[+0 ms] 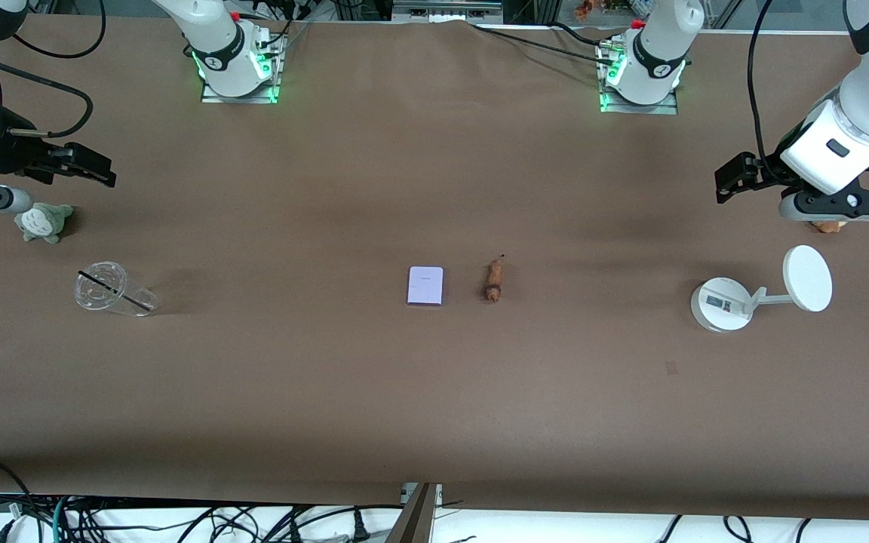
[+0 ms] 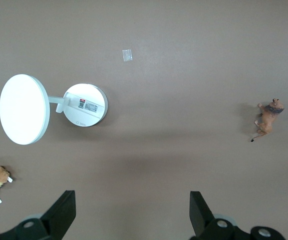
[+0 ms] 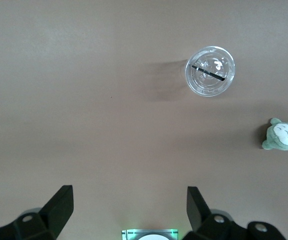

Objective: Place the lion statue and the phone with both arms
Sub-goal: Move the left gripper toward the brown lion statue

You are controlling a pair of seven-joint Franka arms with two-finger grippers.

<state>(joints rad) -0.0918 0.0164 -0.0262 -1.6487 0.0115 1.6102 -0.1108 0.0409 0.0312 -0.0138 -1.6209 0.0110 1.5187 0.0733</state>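
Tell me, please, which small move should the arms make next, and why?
Probably bring the open left gripper over the lion statue and the open right gripper over the phone: both lie untouched mid-table, and both grippers hang empty at the table's ends.

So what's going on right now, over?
Both claws open, left near the stand, right near the cup. Lion and phone mid-table, untouched. Nothing in the way.

Robot lab: bolted arm bases (image 1: 237,72), cables (image 1: 178,520)

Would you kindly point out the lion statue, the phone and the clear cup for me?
lion statue (image 1: 493,280), front view, middle of its body.
phone (image 1: 425,286), front view, centre of its flat face.
clear cup (image 1: 112,289), front view, its transparent side wall.
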